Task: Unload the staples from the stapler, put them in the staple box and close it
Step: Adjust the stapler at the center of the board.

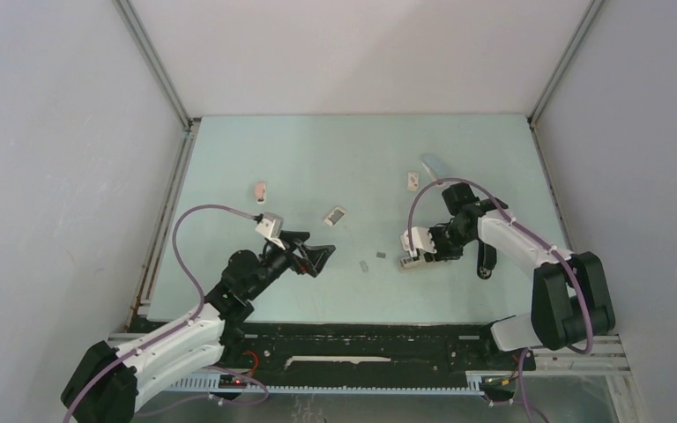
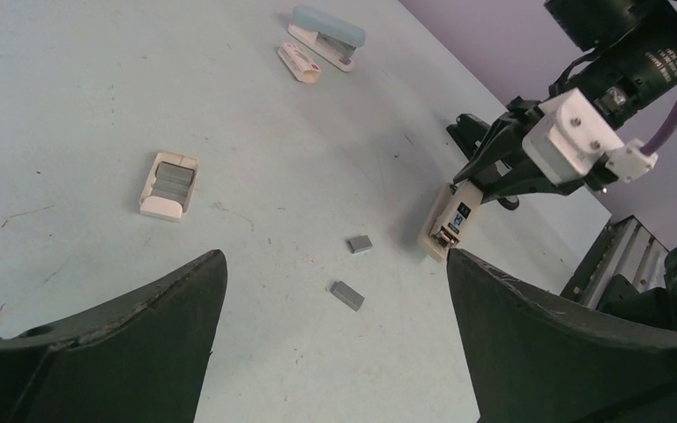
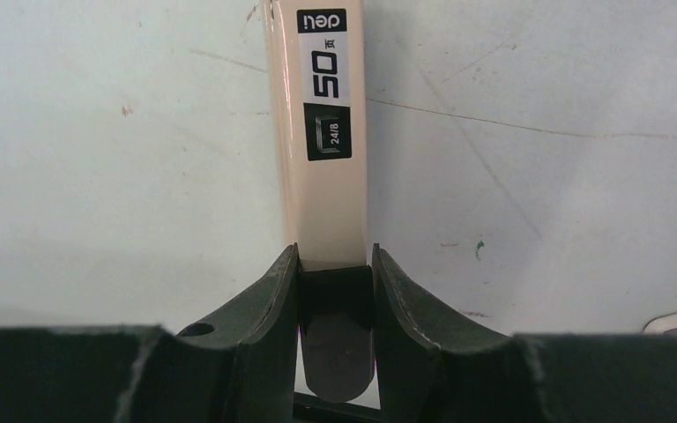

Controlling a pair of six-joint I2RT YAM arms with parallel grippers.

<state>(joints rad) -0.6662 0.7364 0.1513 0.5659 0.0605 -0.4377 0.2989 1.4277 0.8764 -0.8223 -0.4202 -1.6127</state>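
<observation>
Right jaws are grasping the stapler (image 3: 317, 176) by one end; left jaws are hanging released over the worktop (image 1: 317, 159); two staples (image 2: 360, 244) are lying between.

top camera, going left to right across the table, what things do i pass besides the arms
small pink object → open white box of grey staples → grey staple strip → second grey staple strip → long cream stapler, gripped by the right gripper → light blue stapler
</observation>
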